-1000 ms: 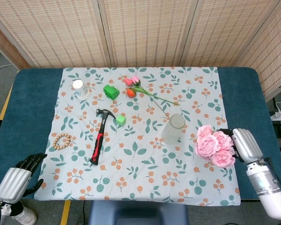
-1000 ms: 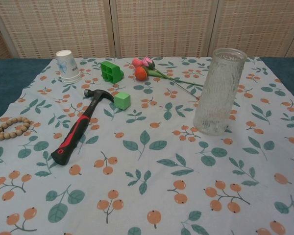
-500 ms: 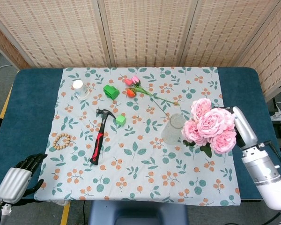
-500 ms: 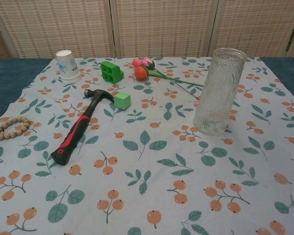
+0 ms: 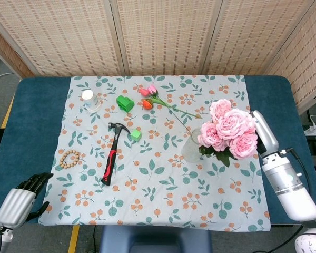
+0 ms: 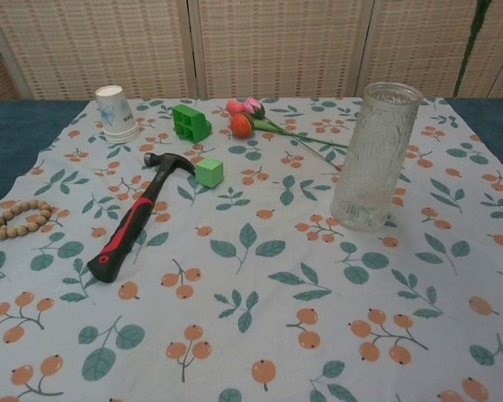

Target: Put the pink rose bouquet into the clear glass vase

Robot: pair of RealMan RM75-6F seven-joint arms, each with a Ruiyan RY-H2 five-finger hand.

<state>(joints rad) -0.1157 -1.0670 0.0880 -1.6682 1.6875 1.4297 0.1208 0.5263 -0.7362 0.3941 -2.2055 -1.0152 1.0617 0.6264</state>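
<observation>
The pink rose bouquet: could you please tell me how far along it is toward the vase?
Done: the right hand holds the pink rose bouquet off the table. In hand: it hangs just right of the clear glass vase. Left: getting the stems into the vase, which stands upright and empty in the chest view. The left hand is idle.

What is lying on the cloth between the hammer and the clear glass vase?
In the chest view, the green cube lies between the hammer and the clear glass vase.
</observation>
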